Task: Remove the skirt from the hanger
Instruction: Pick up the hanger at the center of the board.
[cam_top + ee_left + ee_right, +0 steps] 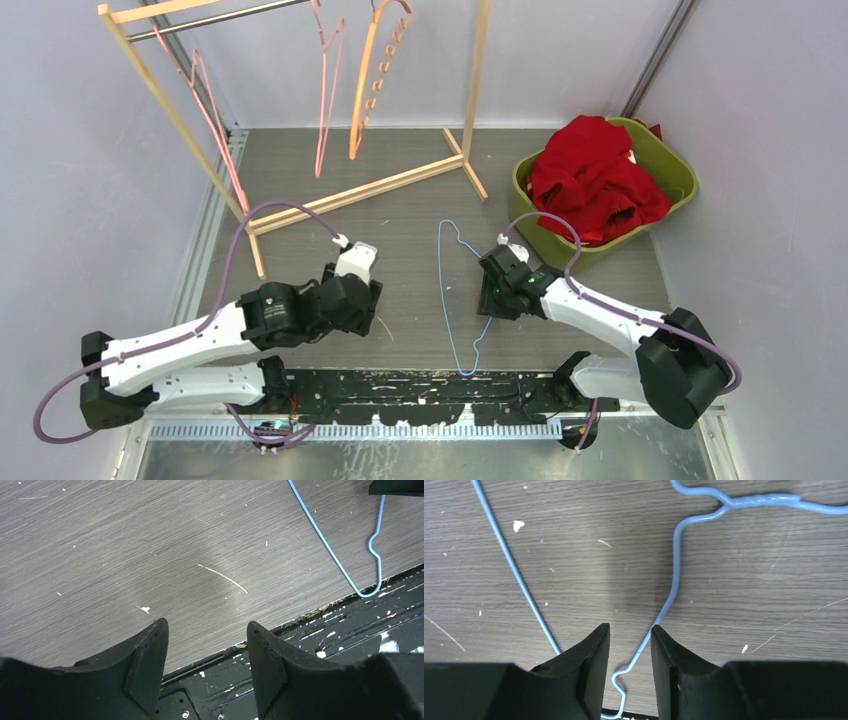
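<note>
Fingers (pixel 591 675) of the right gripper (pixel 629 628) are slightly parted, straddling a bend of the blue wire hanger (pixel 676 580) without clamping it. The hanger lies flat and bare on the table (pixel 400 220), between the two arms. The left gripper (pixel 206 622) hovers partly open over bare tabletop, holding nothing. The red skirt (pixel 595 180) sits heaped in a green bin (pixel 681 165) at far right, well apart from the hanger. A wooden rack (pixel 350 195) stands at back left.

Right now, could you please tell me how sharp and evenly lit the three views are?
Top external: soft, even light, everything sharp, red cloth vivid. Left wrist: table grain crisp, a faint shadow mid-frame, left fingers dark, lacking detail. Right wrist: blue hanger sharp, soft shadow ahead of the dark right fingers. No glare.
</note>
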Controlling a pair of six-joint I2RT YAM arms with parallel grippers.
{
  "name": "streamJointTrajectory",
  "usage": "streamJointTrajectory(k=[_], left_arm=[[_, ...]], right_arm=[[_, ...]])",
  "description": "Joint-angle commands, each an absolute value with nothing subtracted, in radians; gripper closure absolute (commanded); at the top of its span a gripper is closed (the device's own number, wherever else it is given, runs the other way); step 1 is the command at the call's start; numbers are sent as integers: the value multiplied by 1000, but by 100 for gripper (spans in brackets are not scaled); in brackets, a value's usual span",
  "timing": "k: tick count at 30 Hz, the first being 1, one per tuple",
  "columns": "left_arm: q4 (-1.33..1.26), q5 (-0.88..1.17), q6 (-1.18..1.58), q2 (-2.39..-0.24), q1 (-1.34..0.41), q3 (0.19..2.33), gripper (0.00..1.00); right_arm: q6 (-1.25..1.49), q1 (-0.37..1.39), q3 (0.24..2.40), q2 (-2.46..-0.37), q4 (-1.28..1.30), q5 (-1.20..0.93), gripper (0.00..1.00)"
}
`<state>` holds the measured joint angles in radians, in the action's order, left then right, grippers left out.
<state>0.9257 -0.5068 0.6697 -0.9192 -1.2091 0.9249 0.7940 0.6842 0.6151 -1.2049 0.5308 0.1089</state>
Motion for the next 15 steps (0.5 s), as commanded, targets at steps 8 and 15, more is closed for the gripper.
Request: streamJointTrajectory(k=[8,15], left_arm=[[829,-445,629,-990,-1165,972,40],[804,-419,615,-1030,-1135,987,40]], right_arm=[[729,559,571,-1158,504,78,60],[664,486,560,-1282,400,13,61]])
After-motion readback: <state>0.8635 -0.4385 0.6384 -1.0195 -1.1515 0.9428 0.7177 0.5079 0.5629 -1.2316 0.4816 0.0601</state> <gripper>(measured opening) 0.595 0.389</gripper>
